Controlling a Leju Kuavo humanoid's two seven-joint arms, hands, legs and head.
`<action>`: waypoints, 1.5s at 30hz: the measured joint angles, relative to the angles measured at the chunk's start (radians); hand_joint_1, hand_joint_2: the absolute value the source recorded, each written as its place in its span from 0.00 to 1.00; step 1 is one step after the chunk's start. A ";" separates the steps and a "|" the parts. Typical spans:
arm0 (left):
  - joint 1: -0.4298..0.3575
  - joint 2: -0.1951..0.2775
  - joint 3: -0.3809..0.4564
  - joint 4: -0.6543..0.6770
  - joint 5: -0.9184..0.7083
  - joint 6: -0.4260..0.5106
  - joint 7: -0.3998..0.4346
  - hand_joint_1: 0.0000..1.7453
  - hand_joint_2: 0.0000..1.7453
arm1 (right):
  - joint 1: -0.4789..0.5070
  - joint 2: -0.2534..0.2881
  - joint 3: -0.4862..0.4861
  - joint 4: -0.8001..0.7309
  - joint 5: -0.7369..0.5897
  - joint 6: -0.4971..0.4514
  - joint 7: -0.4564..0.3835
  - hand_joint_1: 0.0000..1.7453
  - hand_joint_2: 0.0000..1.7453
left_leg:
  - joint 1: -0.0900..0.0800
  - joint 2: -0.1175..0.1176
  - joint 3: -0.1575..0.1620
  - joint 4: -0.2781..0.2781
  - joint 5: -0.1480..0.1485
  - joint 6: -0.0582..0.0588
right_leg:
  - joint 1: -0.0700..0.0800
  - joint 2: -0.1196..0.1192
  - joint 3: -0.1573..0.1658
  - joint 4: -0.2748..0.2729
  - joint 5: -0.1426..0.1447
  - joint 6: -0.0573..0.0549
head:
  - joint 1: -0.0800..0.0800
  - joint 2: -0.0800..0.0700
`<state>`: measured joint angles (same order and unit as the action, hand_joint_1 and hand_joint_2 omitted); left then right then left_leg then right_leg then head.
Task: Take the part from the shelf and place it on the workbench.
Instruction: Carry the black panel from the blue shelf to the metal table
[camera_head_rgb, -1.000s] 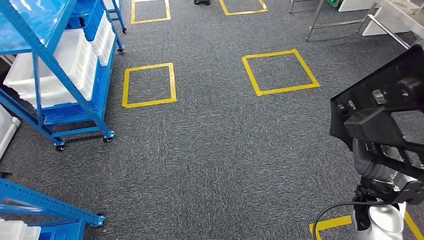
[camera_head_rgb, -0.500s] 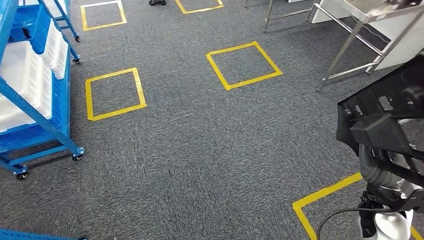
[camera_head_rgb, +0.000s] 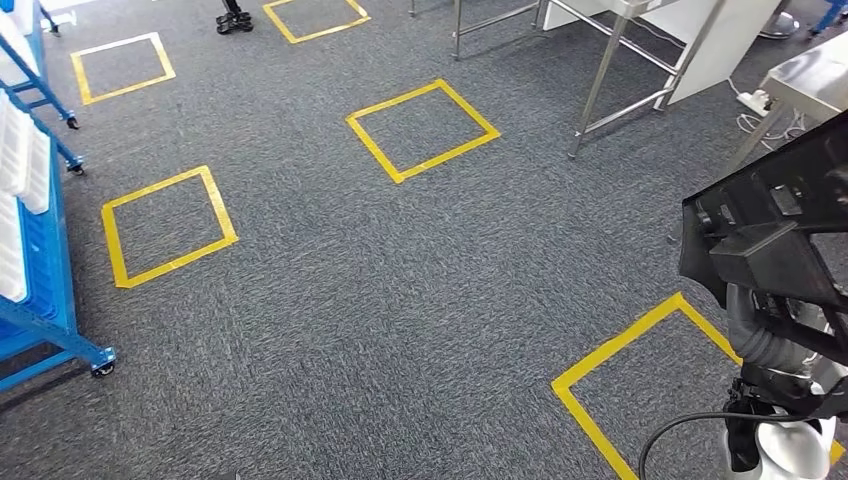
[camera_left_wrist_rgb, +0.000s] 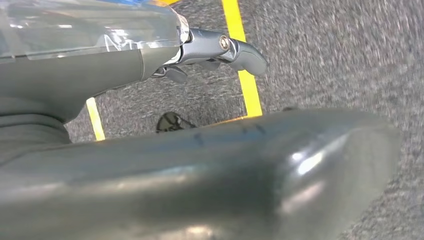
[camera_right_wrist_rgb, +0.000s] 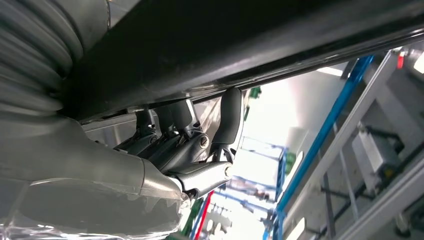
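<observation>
The part (camera_head_rgb: 775, 225) is a large black moulded plastic piece with clips, held up at the right edge of the head view. My right hand (camera_head_rgb: 765, 345) grips it from underneath. In the right wrist view my dark fingers (camera_right_wrist_rgb: 187, 132) are curled up against the part's black underside (camera_right_wrist_rgb: 250, 45). My left hand (camera_left_wrist_rgb: 210, 50) hangs over the grey carpet, its fingers loosely apart and holding nothing. Steel-legged workbenches (camera_head_rgb: 615, 45) stand at the far right, and another steel surface (camera_head_rgb: 815, 70) is closer on the right. The blue shelf rack (camera_head_rgb: 45, 260) with white bins is at the left edge.
Grey carpet carries yellow taped squares (camera_head_rgb: 422, 128), one outline (camera_head_rgb: 640, 345) just ahead of my right side. A person's dark shoes (camera_head_rgb: 232, 20) stand at the far edge. A cable and power strip (camera_head_rgb: 752, 102) lie under the right benches.
The camera has swung to the right: the blue racks have slid off toward the left edge and the workbenches have come further into view. The part stays in my right hand.
</observation>
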<state>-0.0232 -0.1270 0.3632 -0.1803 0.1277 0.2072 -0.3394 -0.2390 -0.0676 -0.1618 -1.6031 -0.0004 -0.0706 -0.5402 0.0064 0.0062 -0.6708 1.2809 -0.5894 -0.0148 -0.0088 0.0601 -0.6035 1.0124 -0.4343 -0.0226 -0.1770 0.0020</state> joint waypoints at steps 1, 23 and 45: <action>0.000 0.000 0.000 0.000 0.000 0.000 0.000 0.00 0.00 | 0.000 0.000 0.000 0.000 0.000 0.000 0.000 1.00 1.00 | 0.000 -0.008 0.024 -0.061 0.041 0.004 | 0.000 0.015 0.000 0.002 -0.001 0.001 | 0.000 0.000; -0.007 0.003 -0.001 0.000 -0.002 -0.018 0.005 0.00 0.00 | 0.012 -0.007 -0.003 -0.001 0.003 -0.006 0.002 1.00 1.00 | -0.004 0.105 0.149 -0.282 0.090 0.007 | -0.002 -0.094 -0.006 0.001 -0.004 0.028 | 0.001 0.000; -0.006 0.005 0.000 0.000 -0.002 -0.027 0.007 0.00 0.00 | -0.033 0.002 0.000 0.027 0.055 -0.008 0.029 1.00 1.00 | 0.007 0.027 0.120 -0.285 0.114 0.050 | -0.014 -0.055 -0.150 0.279 -0.110 0.064 | 0.001 0.000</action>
<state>-0.0295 -0.1225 0.3627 -0.1804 0.1262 0.1799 -0.3327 -0.2715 -0.0654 -0.1617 -1.5757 0.0543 -0.0781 -0.5111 0.0135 0.0328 -0.5509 0.9956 -0.4751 0.0348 -0.0224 0.0050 -0.7531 1.2913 -0.5446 0.0411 -0.1759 0.0021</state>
